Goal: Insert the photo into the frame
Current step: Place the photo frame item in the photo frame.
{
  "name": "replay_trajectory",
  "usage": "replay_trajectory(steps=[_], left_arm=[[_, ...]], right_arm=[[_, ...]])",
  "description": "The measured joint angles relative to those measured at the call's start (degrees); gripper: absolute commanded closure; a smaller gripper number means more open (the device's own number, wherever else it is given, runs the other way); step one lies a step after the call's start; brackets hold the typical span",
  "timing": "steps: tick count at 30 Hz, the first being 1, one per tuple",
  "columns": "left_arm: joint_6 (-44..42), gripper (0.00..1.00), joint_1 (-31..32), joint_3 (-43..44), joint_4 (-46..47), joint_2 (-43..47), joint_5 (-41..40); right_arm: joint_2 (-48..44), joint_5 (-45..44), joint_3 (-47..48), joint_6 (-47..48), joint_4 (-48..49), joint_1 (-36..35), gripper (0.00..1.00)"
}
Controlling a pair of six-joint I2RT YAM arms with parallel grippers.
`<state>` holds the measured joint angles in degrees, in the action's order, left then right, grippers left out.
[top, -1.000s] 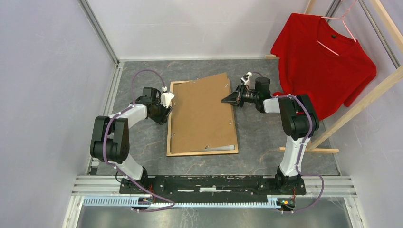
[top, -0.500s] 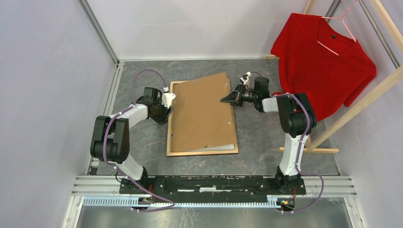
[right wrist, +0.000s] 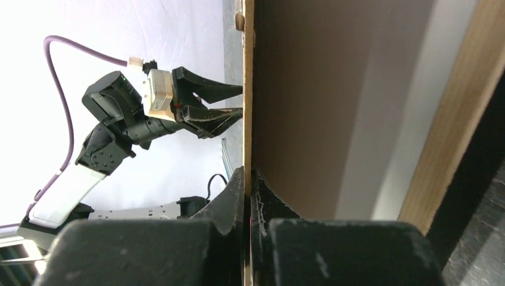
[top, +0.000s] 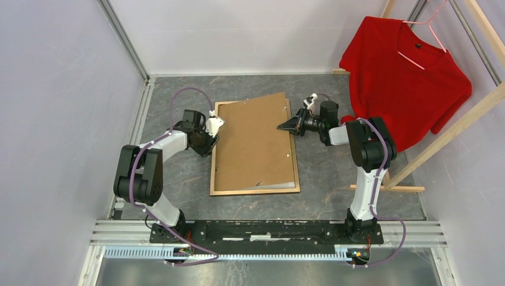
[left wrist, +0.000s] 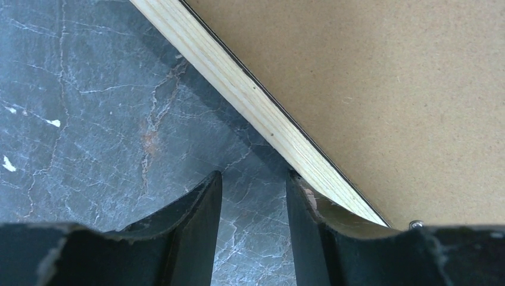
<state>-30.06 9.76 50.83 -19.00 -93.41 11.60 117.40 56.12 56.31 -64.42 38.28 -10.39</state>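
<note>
The frame (top: 253,192) lies back-up on the table, its light wood rails showing. The brown backing board (top: 256,140) rests on it askew, its far corner past the top rail. My right gripper (top: 280,126) is shut on the board's right edge (right wrist: 248,173) and holds that edge raised. Under the board shows a pale grey-white sheet (right wrist: 411,89), also seen at the frame's near end (top: 277,186); I cannot tell whether it is the photo. My left gripper (top: 212,138) is open and empty at the frame's left rail (left wrist: 250,98). Its right finger (left wrist: 304,208) touches the rail's outer edge.
A red T-shirt (top: 405,77) hangs on a wooden rack (top: 452,128) at the back right, close to the right arm. A wooden foot bar (top: 387,188) lies on the table right of the frame. White walls and metal posts (top: 124,39) enclose the table.
My left gripper has shifted slightly right against the frame's left rail. The frame has nudged a little right. The right gripper still holds the board's edge.
</note>
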Motion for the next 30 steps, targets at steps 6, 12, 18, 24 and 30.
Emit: replay_trajectory(steps=[6,12,18,24,30], left_arm=[[-0.7,0.49,0.0,0.0,-0.6,0.0,1.2],[-1.9,0.50,0.0,0.0,-0.8,0.0,1.4],[-1.9,0.55,0.0,0.0,-1.6,0.2,1.4],[-1.9,0.55,-0.1,0.5,-2.0,0.2,-0.2],[-1.9,0.55,-0.8,1.0,-2.0,0.5,-1.0]], right_arm=[[0.2,-2.8,-2.5,-1.2,2.9,-0.3,1.00],[-0.5,-5.7,-2.8,2.0,-0.2,-0.8,0.85],[-3.8,-12.6,2.0,14.8,-17.7,-2.9,0.39],[-5.4,-20.2,9.4,26.5,-33.9,-6.3,0.02],[-6.9,-28.9,13.5,34.7,-46.3,-9.2,0.02]])
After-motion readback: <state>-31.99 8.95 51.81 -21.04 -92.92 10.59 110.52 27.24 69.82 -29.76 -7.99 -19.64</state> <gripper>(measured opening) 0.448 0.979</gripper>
